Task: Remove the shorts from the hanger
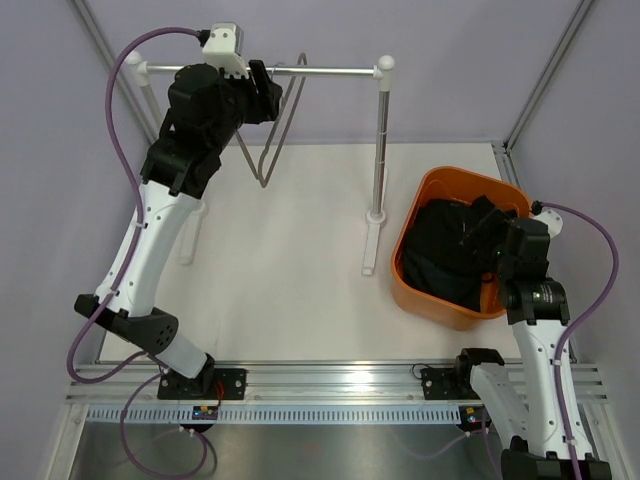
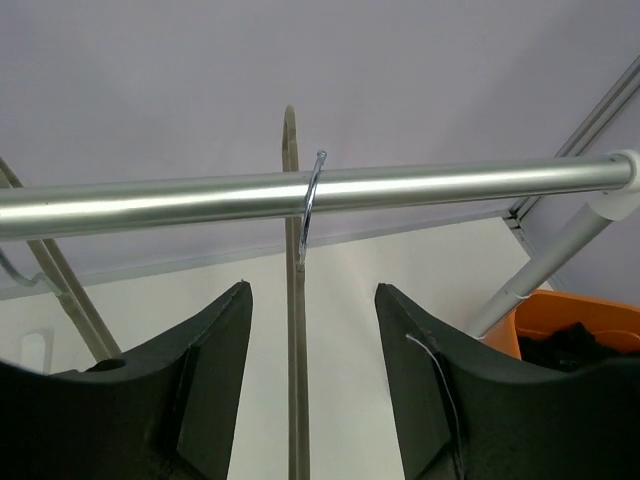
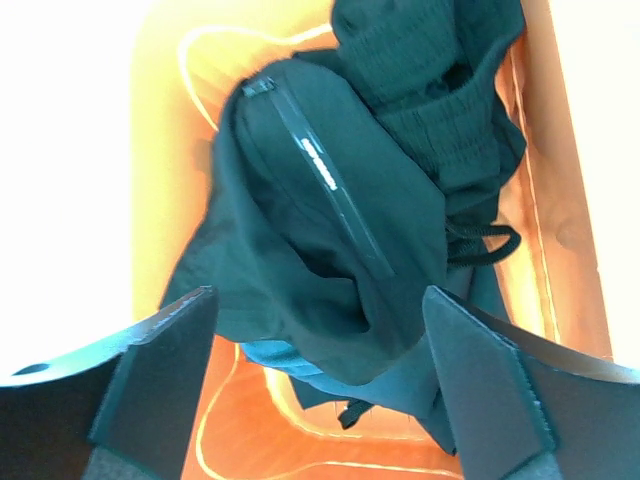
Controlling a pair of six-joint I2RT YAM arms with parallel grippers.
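The dark shorts (image 1: 445, 250) lie crumpled in an orange basket (image 1: 437, 179) at the right, off the hanger. A zip and a drawstring waistband show on the shorts (image 3: 330, 200) in the right wrist view. My right gripper (image 3: 320, 330) hovers just above them, jaws wide open and holding nothing. The bare hanger (image 1: 283, 130) hangs from the rail (image 1: 330, 71) by its wire hook (image 2: 313, 195). My left gripper (image 2: 312, 350) is raised to the rail and open, with the hanger's thin bar (image 2: 297, 360) between its fingers and touching neither.
The rail stands on two white-footed posts, the right post (image 1: 379, 150) just left of the basket. A second hanger arm (image 2: 60, 290) shows at the left in the left wrist view. White tabletop (image 1: 290, 270) spreads between the posts.
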